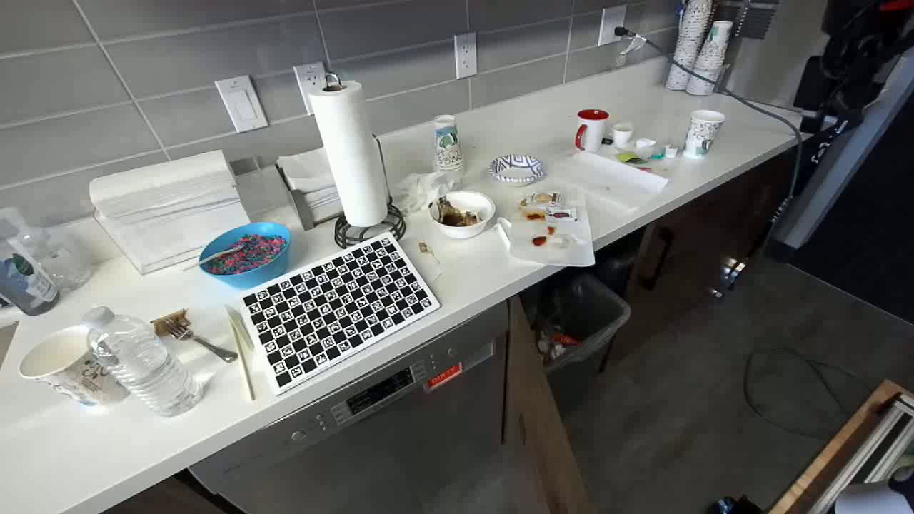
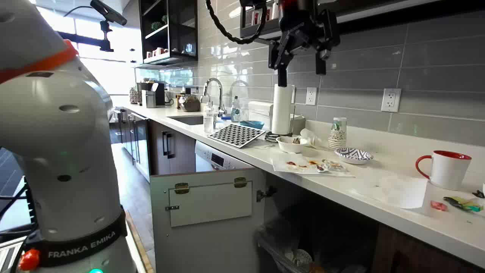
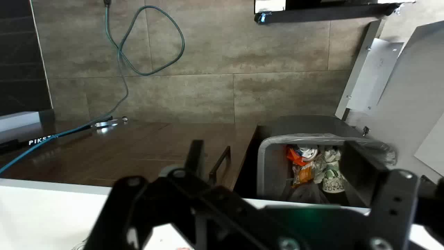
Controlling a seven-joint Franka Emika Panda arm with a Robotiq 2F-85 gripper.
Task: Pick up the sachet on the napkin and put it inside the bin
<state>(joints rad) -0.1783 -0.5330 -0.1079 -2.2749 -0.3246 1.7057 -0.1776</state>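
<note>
The white napkin point(image 1: 517, 244) lies at the counter's front edge with brown-red stains; it also shows in an exterior view point(image 2: 282, 164). Two small sachets lie at its far side: a silvery one point(image 1: 544, 199) and a white-and-dark one point(image 1: 562, 214). Both show crumpled in an exterior view point(image 2: 332, 165). The dark bin point(image 1: 617, 320), lined with clear plastic and holding rubbish, stands below the counter in the open cabinet; it shows in the wrist view point(image 3: 262, 163). My gripper point(image 2: 301, 72) is open and empty, high above the counter; its spread fingers show in the wrist view point(image 3: 275, 149).
A white bowl point(image 1: 463, 218), patterned bowl point(image 1: 517, 170), paper-towel roll point(image 1: 350, 153), stacked cups point(image 1: 448, 146) and red-rimmed mug point(image 1: 593, 130) stand around the napkin. Another white paper sheet point(image 1: 614, 178) lies beside it. The cabinet door point(image 2: 208, 235) stands open beside the bin.
</note>
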